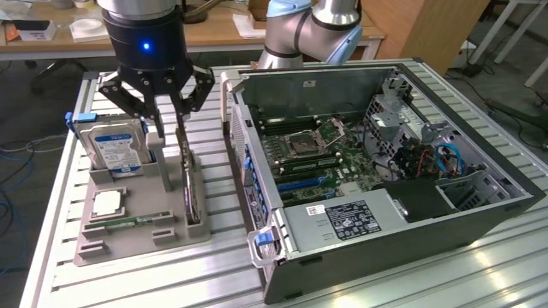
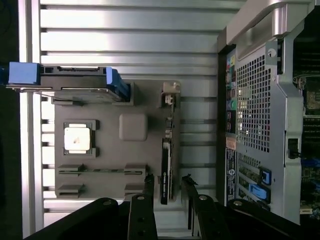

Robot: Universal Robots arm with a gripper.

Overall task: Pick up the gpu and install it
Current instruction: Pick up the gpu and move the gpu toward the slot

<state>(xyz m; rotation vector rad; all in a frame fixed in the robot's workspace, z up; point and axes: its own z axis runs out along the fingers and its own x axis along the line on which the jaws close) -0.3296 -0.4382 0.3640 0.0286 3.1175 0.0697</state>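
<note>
Dark and thin, the gpu (image 2: pixel 166 155) stands on its edge in the grey tray (image 2: pixel 107 150) on the desk (image 2: pixel 125 30). Your tool (image 2: pixel 167 178) is open around it. It looks light, stiff, easy to break: pinch its flat sides gently.

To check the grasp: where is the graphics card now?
The graphics card stands on edge in the grey tray, on the exterior view's left, beside the computer case, below the gripper.

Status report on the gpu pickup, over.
Tool open, straddling the gpu. Card on edge in its tray slot. Hard drive stands apart.
</note>
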